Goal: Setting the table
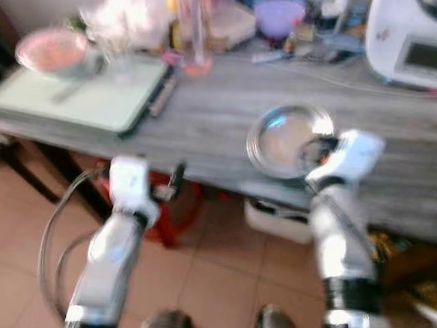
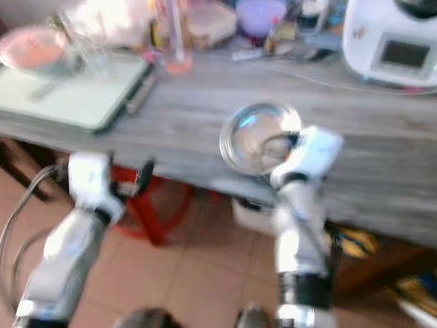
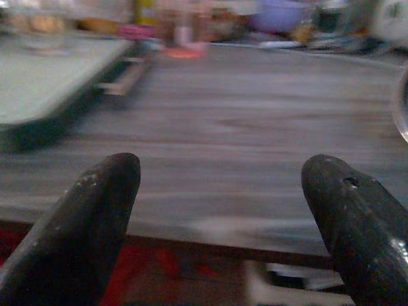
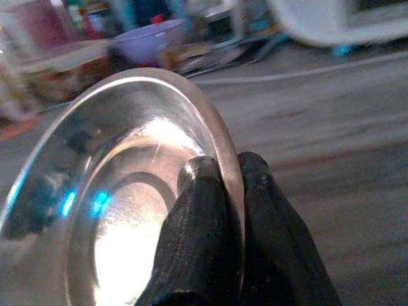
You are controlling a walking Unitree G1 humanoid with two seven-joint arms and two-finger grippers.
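Note:
A round shiny steel plate [image 1: 280, 138] is over the grey wooden table [image 1: 206, 126], close to its front edge. My right gripper [image 4: 228, 167] is shut on the plate's rim, with one finger inside the plate and one outside; the plate [image 4: 121, 191] looks tilted in the right wrist view. Blur hides whether it touches the tabletop. My left gripper [image 3: 223, 172] stands open with nothing between its fingers, level with the table's front edge and left of the plate. All views are blurred.
A pale green tray [image 1: 81, 94] with a pink bowl [image 1: 54, 51] lies at the table's left. A white appliance [image 1: 418, 39], a purple bowl [image 1: 280, 17] and clutter line the back. Below the table are a red stool [image 1: 174, 213] and a white box [image 1: 275, 217].

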